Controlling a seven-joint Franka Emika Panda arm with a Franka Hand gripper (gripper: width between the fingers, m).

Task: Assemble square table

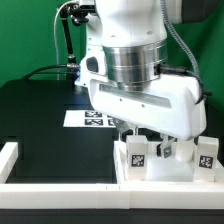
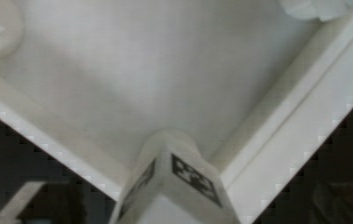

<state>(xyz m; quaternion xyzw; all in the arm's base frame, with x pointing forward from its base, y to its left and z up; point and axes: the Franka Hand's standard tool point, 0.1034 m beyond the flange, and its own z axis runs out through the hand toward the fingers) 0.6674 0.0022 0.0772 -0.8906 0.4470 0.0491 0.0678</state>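
Note:
The white square table top (image 1: 152, 176) lies at the exterior view's lower right, behind the border wall. White tagged legs stand on it: one (image 1: 137, 153) under my gripper, another (image 1: 207, 155) at the right edge. My gripper (image 1: 146, 138) hangs low over the top with its fingers either side of the near leg. In the wrist view the tray floor and raised rim (image 2: 155, 70) fill the picture. The tagged leg (image 2: 176, 180) rises at a corner between my dark fingers (image 2: 22, 205), which stand wide apart from it. The gripper (image 2: 180, 216) is open.
The marker board (image 1: 92, 118) lies on the black table behind the arm. A long low white border wall (image 1: 40, 190) runs along the front and turns up at the exterior view's left. A black stand with cables rises at the back.

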